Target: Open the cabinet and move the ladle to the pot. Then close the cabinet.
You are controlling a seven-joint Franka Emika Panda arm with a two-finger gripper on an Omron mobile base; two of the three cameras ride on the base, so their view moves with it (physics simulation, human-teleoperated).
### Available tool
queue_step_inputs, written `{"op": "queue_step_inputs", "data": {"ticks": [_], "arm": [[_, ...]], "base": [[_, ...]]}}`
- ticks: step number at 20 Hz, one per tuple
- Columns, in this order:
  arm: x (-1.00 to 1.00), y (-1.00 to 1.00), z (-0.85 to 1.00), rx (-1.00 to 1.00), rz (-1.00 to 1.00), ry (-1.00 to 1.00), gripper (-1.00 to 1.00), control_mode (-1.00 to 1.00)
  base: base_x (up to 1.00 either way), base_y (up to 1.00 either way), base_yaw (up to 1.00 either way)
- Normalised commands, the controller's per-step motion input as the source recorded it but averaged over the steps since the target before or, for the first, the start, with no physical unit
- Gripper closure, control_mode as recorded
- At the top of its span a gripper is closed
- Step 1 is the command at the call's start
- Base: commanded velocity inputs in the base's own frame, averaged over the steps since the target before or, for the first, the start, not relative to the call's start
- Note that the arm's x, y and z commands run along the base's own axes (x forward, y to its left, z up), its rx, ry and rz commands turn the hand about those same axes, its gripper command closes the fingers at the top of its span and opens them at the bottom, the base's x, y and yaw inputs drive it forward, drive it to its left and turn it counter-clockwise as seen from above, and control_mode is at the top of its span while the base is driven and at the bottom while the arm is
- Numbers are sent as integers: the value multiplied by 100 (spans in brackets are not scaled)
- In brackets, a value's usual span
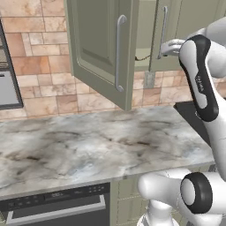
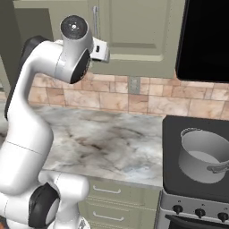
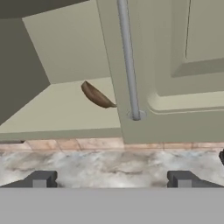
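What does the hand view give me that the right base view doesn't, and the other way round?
Hand view: the ladle, a dark curved shape lying on the shelf inside the open left half of the cabinet, partly hidden behind the closed right door's edge; the pincer is open and empty. Right base view: the pot on the stove, empty, and the arm raised toward the cabinet. Both: the closed right door, the marble counter and the tiled backsplash.

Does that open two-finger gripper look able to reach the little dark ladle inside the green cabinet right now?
Probably yes, partly. The left door is swung open and the open gripper faces the shelf, but the shut right door hides part of the small dark ladle.
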Motion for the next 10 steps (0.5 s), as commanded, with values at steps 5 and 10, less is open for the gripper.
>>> {"op": "queue_step_inputs", "data": {"ticks": [5,10], "arm": [[36,-15,0,0,-2,0,-100,-100],[35,-5,0,0,0,0,-100,-100]], "base": [[0,0,0],[0,0,0]]}}
